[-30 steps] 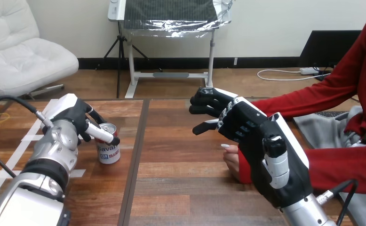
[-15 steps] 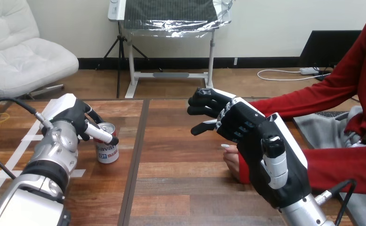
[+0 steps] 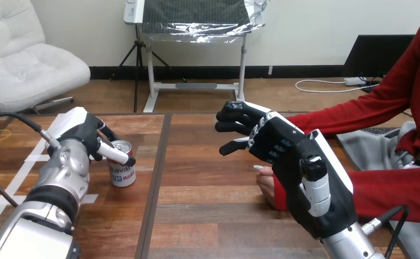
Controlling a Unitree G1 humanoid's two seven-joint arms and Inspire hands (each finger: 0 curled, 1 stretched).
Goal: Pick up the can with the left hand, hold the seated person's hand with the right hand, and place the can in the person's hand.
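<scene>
White can (image 3: 123, 175) (red and blue label), brown plank table (image 3: 208, 216), red sleeve (image 3: 397, 191), white tape strips (image 3: 31, 157)

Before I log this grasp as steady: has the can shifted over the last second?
Yes. The can has slid slightly left, away from the dark seam in the table, with the left hand curled round it.

can (image 3: 122, 171) on table (image 3: 208, 216) at left, person's hand (image 3: 265, 183) right, behind right hand (image 3: 283, 148)

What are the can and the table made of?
The can looks like thin metal: shiny silver rim, printed label. The table looks like wood, or maybe a wood-look top: brown planks with grain and a slight sheen.
</scene>
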